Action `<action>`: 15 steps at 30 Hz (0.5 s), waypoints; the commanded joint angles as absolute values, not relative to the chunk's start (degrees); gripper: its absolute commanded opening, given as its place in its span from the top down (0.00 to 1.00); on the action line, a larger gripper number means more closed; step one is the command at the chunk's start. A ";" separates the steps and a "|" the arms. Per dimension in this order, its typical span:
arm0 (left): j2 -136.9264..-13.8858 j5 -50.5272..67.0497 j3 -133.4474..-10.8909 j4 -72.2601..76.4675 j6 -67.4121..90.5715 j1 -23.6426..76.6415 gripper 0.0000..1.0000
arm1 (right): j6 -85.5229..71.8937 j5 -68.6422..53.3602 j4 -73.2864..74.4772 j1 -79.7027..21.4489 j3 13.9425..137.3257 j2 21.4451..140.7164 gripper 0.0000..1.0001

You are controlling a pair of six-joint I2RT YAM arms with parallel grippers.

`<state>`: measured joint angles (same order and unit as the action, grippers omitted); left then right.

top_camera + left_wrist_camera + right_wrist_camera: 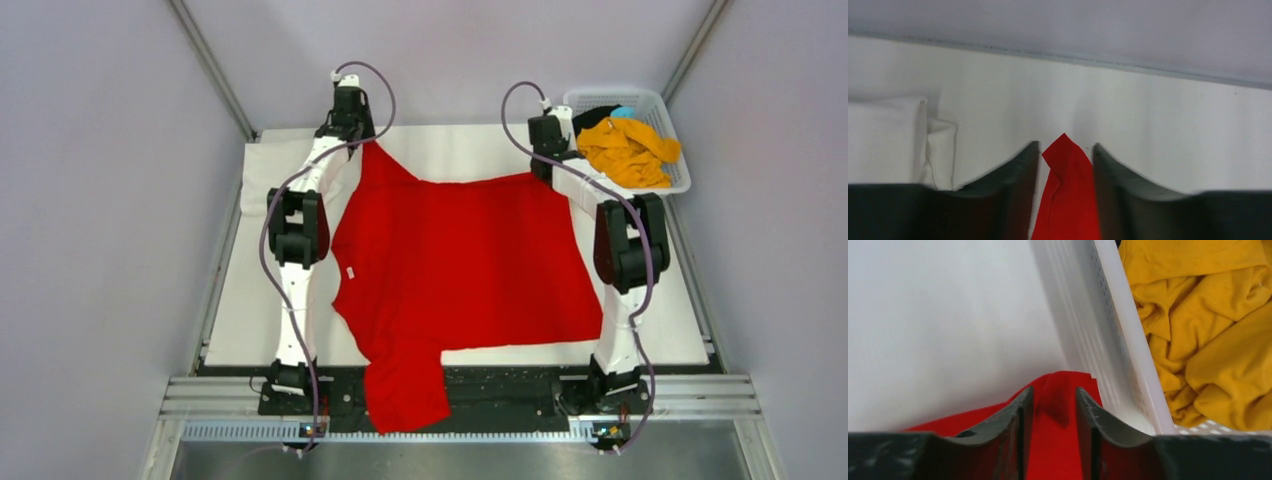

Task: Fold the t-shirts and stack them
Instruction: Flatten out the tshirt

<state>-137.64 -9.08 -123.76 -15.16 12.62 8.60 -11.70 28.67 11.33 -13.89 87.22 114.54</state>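
Note:
A bright red t-shirt (pixel 460 260) lies spread flat across the white table, one sleeve hanging over the near edge. My left gripper (pixel 362 140) is at the shirt's far left corner, which is drawn out to a point. In the left wrist view the fingers (pixel 1065 150) stand apart with the red tip (pixel 1068 190) between them and a white gap beside it. My right gripper (pixel 545 170) is at the far right corner. Its fingers (pixel 1054 392) are apart over the red cloth (pixel 1058 440). A folded white t-shirt (pixel 275 160) (pixel 883 135) lies at the far left.
A white lattice basket (pixel 676 120) (pixel 1128 330) stands at the far right, close to my right gripper. It holds a crumpled orange-yellow shirt (pixel 630 150) (pixel 1208 330) and a black shirt (pixel 597 115). Grey walls enclose the table on three sides.

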 commanded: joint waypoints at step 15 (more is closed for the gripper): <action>-115.59 6.85 -102.24 -12.33 23.98 8.35 0.01 | -16.89 8.58 14.90 -17.13 85.44 109.50 0.01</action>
